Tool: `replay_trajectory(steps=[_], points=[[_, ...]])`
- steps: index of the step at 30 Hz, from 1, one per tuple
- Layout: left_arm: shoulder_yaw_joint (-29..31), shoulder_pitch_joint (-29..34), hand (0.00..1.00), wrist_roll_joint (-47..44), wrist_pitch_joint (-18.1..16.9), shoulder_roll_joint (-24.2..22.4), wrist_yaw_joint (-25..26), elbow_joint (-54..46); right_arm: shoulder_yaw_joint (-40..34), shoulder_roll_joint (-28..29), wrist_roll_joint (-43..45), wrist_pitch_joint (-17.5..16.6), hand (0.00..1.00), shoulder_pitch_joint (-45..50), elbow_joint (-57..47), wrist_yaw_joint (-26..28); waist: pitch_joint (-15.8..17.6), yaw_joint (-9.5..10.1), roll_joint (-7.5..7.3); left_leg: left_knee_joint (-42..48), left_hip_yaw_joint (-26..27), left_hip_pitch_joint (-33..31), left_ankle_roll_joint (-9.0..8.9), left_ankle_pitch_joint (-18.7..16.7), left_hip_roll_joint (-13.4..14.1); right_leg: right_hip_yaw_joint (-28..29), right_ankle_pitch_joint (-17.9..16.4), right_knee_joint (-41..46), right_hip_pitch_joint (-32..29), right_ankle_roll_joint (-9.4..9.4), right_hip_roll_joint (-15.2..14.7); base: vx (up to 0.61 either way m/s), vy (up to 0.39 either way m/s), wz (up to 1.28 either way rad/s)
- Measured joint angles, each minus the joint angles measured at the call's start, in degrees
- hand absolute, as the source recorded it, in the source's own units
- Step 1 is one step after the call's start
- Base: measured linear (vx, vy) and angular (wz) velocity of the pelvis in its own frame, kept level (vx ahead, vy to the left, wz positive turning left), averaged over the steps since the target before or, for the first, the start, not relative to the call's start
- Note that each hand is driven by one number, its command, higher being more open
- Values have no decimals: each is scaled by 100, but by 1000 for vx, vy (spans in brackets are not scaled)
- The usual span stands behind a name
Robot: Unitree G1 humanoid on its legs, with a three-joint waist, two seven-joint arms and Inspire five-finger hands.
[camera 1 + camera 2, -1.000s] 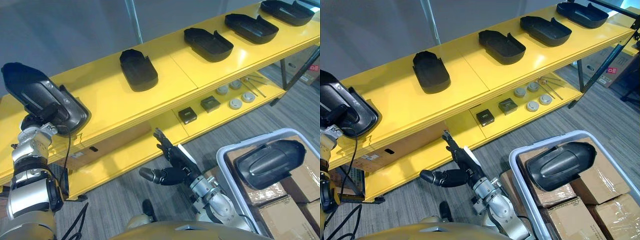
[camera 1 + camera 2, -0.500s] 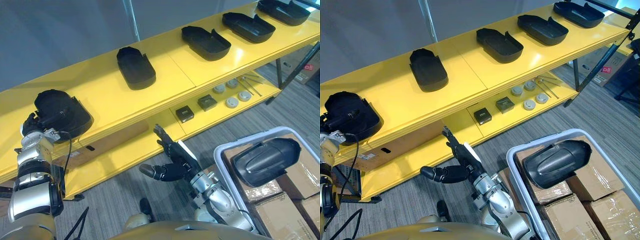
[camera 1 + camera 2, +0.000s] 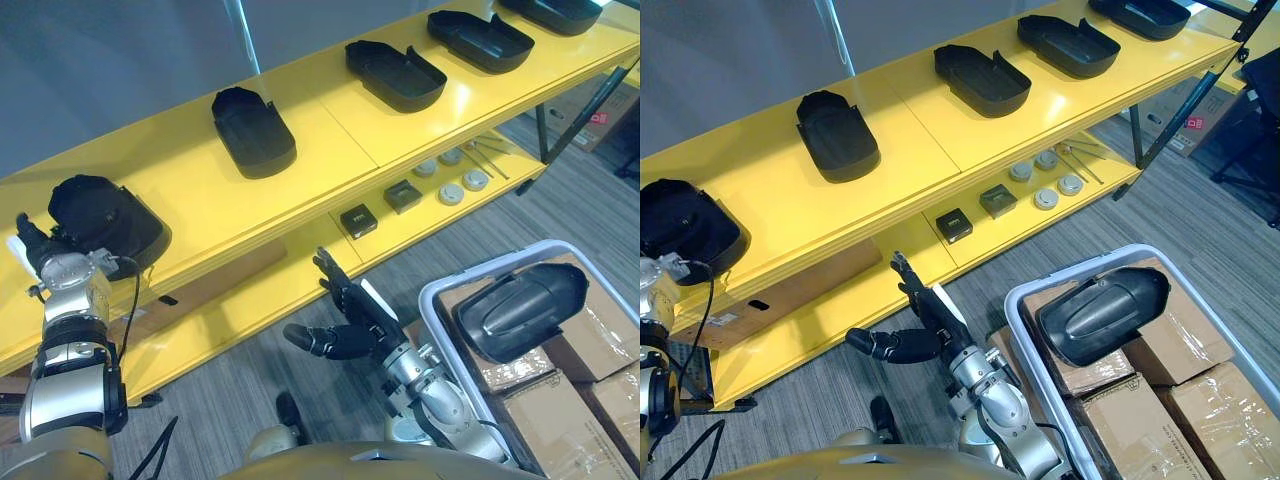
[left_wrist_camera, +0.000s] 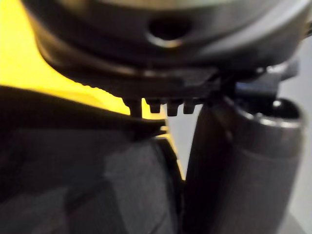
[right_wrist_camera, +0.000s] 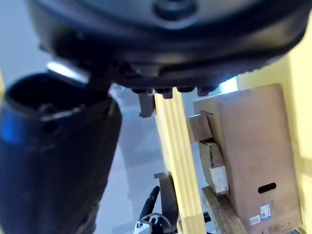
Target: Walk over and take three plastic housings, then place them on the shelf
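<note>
Plastic housings (image 3: 253,131) lay in a row along the top board of the yellow shelf (image 3: 330,140). There were four in matte black, each a shallow, rounded tub with its hollow side up. Each one's long axis ran across the board from the front edge toward the back.

A fifth housing (image 3: 105,212) sat at the left end of the same board, a dark, rounded shape. I could not make out which way it faced. The left hand (image 3: 38,248) was right at its left edge, and in the left wrist view the dark plastic sat hard against the thumb (image 4: 243,165). The fingers were not closed on the rim.

The right hand (image 3: 350,315) hung low in front of the lower board, over the grey carpet (image 3: 230,400). Its fingers were straight and spread, its thumb out to the side, and it held nothing.

A sixth housing (image 3: 520,310) lay in the pale-rimmed bin (image 3: 432,300) on the robot's right, hollow side up, smooth and glossy. It rested on cardboard boxes (image 3: 590,340) wrapped in clear film, with its long axis running left to right.

On the lower board stood two small black square boxes (image 3: 358,220), several round grey discs (image 3: 450,190) and some thin metal rods (image 3: 490,150). A brown cardboard carton (image 3: 215,280) sat further left.
</note>
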Motion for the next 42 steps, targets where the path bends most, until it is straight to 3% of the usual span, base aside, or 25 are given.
replay_trajectory(steps=[4,11,19,24,28,32,36,38,42], points=[[-146,-174,100,245,-278,1,113,-318,1,12,-3,-64,100,-3,53,1,0,-6,-1,-5,-64,24,-10,-12,3,-70,20,-112,105,0,27,8,-10,7],[-256,-168,100,179,-1235,-55,212,-1126,-7,16,-74,-177,100,-10,136,-2,-12,107,-22,-39,-105,100,-17,-17,53,-127,140,-409,327,-28,101,2,-2,1],[-163,436,100,221,-1989,-417,287,-3915,-265,50,-301,-320,100,-305,-137,32,-90,201,-57,-51,-343,161,-14,-12,20,-380,147,-519,592,-21,101,3,-4,13],[71,1554,100,247,-2102,-1254,443,-5554,-843,1,-915,-391,100,-728,-684,-36,-317,285,-98,-59,-489,219,-19,-8,15,-540,182,-680,823,-18,103,-9,-5,15],[86,2828,100,459,-2103,-2258,427,-6700,-1321,-94,-1292,-555,100,-1357,-821,-303,-492,547,-182,-76,-672,213,-24,16,12,-724,190,-730,928,-19,110,-36,-8,21],[92,3695,100,666,-2084,-2730,244,-6838,-1691,-222,-1239,-664,100,-1844,-1207,-334,-539,809,-260,-80,-852,177,-63,55,-1,-958,186,-818,1063,-36,111,-69,-7,27],[-155,4252,100,611,-1925,-2932,-165,-6834,-1570,-231,-1184,-687,100,-2370,-1258,-193,-599,942,-361,-80,-1065,9,-54,151,-18,-1177,179,-863,1062,-66,115,-48,-6,28],[-345,4461,100,464,-1789,-2990,-358,-6806,-1333,-232,-1195,-614,100,-2729,-981,-120,-615,1041,-426,-80,-1145,-45,-50,187,-19,-1253,192,-874,1061,-75,125,-43,-8,24],[-814,4663,100,373,-1692,-3128,-622,-6520,-646,-260,-1748,-163,100,-3530,587,-93,-637,1333,-527,-81,-1329,-165,-43,261,-29,-1441,213,-891,1073,-85,139,-33,-12,22]])
